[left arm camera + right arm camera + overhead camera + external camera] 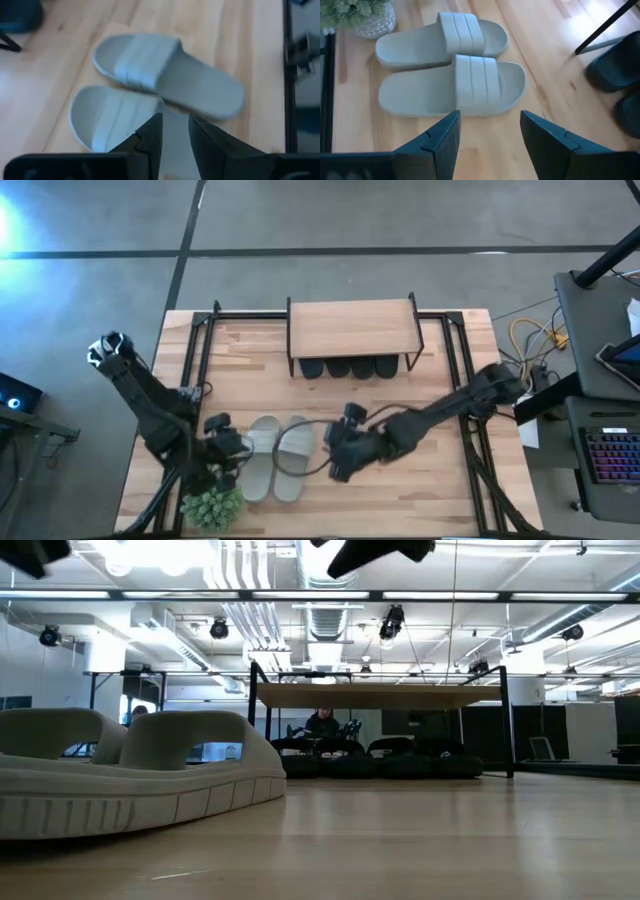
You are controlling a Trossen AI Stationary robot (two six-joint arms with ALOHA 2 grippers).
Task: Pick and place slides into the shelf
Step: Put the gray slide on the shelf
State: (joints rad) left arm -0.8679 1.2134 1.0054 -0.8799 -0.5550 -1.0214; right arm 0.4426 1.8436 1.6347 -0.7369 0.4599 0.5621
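Note:
Two pale grey-white slides [277,458] lie side by side, soles down, on the near part of the table; the low view shows them at its left [130,775]. The shelf [351,328] stands at the far middle. Black slides [349,367] rest on the tabletop under its plank, ends showing at its near edge. My left gripper [232,452] hovers open just left of the pale pair, above one slide [175,135]. My right gripper [333,460] hovers open just right of the pair, fingers partly spread, well above the table.
A small potted plant [212,507] stands at the near edge, close to my left arm. A black frame [200,340] runs along the table's left, far and right sides. Bare wood lies between the pale slides and the shelf. A person [322,725] sits in the room beyond.

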